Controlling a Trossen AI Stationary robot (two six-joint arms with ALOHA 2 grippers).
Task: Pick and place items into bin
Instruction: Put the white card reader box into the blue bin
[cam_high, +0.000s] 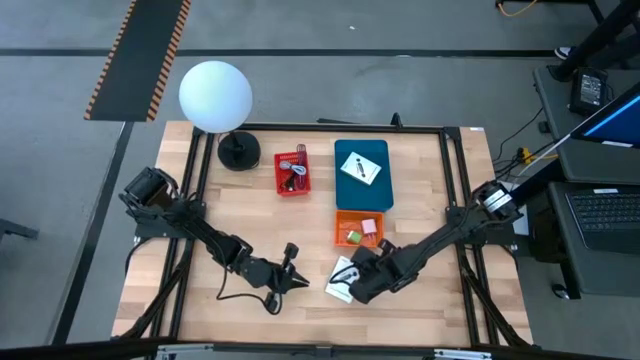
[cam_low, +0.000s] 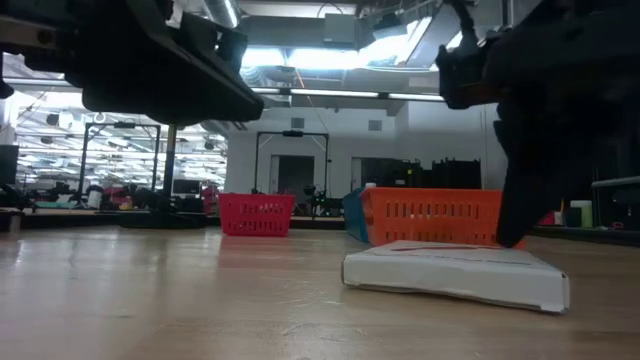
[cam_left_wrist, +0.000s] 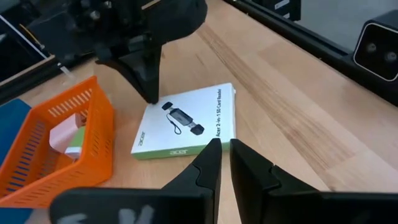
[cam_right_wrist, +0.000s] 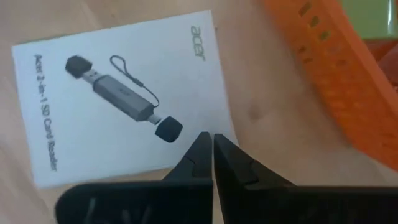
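Note:
A white Acer card-reader box (cam_left_wrist: 186, 124) lies flat on the wooden table, also seen in the right wrist view (cam_right_wrist: 118, 93), the low view (cam_low: 455, 275) and the high view (cam_high: 343, 270). My right gripper (cam_right_wrist: 212, 149) is shut and hangs over the box's edge nearest the orange bin (cam_high: 341, 228), which holds a pink square (cam_high: 369, 226) and a green cube (cam_high: 353, 236). My left gripper (cam_left_wrist: 224, 158) is shut and empty, a little to the box's left (cam_high: 298, 280). The left arm's own black cable (cam_high: 250, 296) loops beside it to its wrist. My right gripper comes at the box from above, its shut fingertips (cam_right_wrist: 202, 146) pointing down at the box's edge (cam_right_wrist: 214, 134) on the orange-bin side. I cannot tell whether they touch it. The box lies flat on the table.
A red bin (cam_high: 279, 172) with small items and a teal bin (cam_high: 385, 192) holding a white card (cam_high: 360, 168) stand toward the far side. The white globe lamp (cam_high: 215, 95) stands at the far left corner. Bare wood lies along the near edge.

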